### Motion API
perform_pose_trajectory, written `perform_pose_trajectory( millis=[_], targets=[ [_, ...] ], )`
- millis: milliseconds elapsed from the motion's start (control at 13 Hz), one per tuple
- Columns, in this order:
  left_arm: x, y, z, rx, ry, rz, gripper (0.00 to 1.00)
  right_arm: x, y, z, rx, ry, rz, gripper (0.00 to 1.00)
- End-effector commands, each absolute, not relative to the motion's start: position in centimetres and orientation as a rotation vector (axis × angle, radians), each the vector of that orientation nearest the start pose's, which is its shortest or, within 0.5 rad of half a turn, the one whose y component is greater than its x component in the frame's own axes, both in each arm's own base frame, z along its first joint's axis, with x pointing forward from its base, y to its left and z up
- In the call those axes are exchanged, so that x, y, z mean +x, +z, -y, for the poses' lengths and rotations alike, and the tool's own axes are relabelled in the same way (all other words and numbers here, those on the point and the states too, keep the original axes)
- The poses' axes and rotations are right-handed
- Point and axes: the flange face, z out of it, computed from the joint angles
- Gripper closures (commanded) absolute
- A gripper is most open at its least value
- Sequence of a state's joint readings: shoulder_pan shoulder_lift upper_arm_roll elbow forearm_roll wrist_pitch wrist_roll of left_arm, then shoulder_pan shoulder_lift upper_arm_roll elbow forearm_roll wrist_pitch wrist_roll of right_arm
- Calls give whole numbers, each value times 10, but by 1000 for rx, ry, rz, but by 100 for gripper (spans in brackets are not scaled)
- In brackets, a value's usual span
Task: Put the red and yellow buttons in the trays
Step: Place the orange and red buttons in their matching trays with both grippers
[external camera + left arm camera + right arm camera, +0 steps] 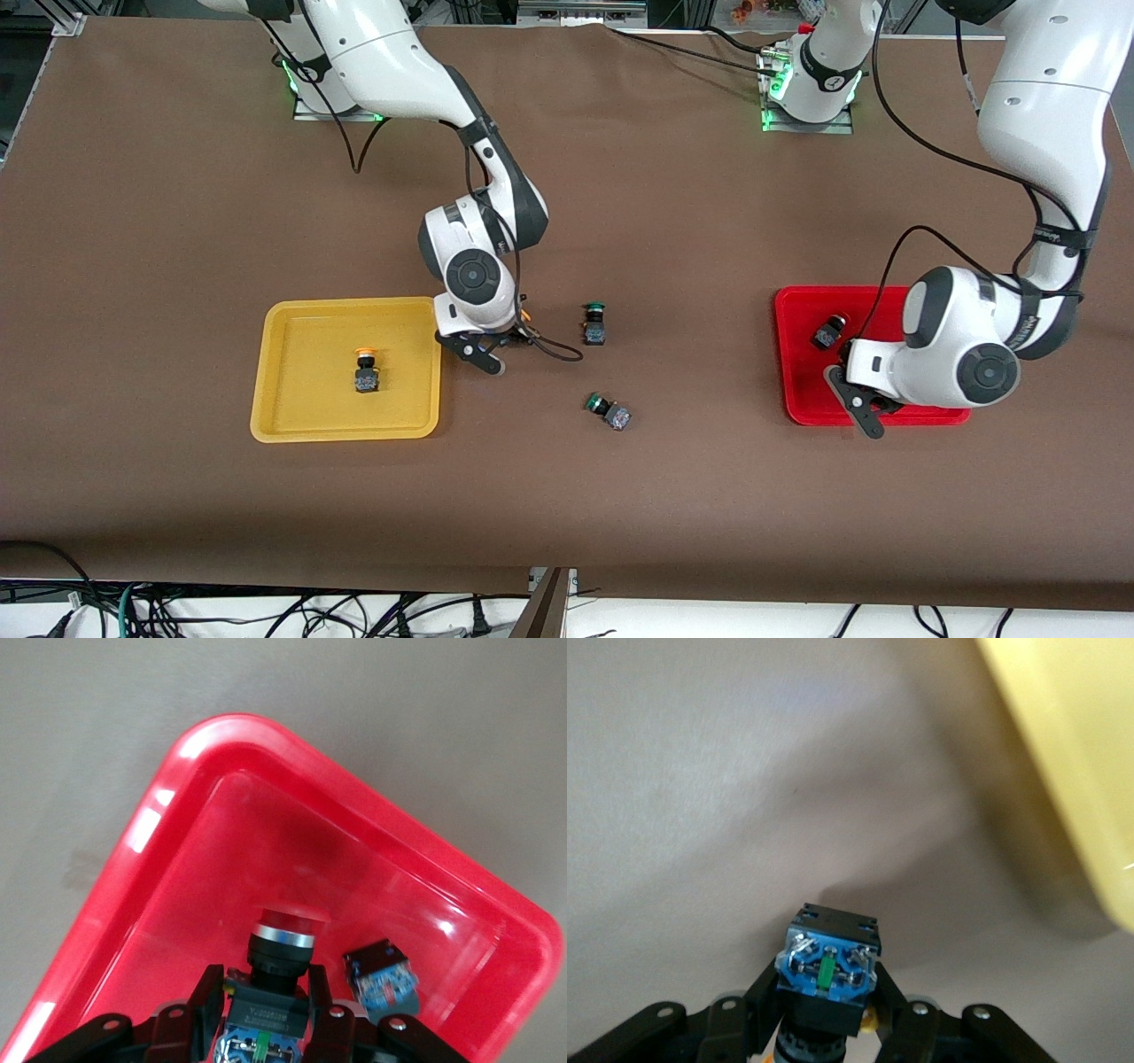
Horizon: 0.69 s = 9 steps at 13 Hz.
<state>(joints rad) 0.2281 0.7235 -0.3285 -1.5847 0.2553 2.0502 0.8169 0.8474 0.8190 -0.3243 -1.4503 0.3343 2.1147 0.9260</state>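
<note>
Gripping a yellow button (826,979) by its black body, the right gripper (509,341) hung over bare table just beside the yellow tray (292,416), at the tray's edge toward the left arm's end; the button's grey-blue base faced the wrist camera and an orange cap peeked out between the fingers (764,1005). Another yellow button (366,370) lay on its side in the middle of that tray, which lay toward the right arm's end of the table. The left gripper (266,1019) was over the red tray (177,815), toward the left arm's end, its fingers (205,1001) pinching a red button (282,943) with the cap pointing down at the tray floor. A second red button (828,332) lay on its side in the tray close by. Two green buttons sat on the table between the trays, one (594,323) lying on its side near the right gripper, the other (609,411) tipped over nearer the front camera.
</note>
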Motion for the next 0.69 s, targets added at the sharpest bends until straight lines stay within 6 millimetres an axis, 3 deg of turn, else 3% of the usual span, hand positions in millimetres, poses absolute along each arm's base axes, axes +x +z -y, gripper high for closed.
perform_pose_trajectory(
  millis=[0, 154, 385, 615],
  targets=[
    [668, 220, 27, -2756, 289, -1598, 0, 612, 250, -353, -3137, 214, -649, 94],
    [671, 259, 40, -2756, 268, -1558, 0, 624, 256, -304, -3209, 274, -455, 94],
    [666, 329, 64, -2844, 286, -1285, 0, 632, 238, -247, -3247, 268, -300, 93],
    [661, 391, 75, -2883, 189, -1065, 0, 631, 223, -238, -3204, 213, -321, 90]
  ],
)
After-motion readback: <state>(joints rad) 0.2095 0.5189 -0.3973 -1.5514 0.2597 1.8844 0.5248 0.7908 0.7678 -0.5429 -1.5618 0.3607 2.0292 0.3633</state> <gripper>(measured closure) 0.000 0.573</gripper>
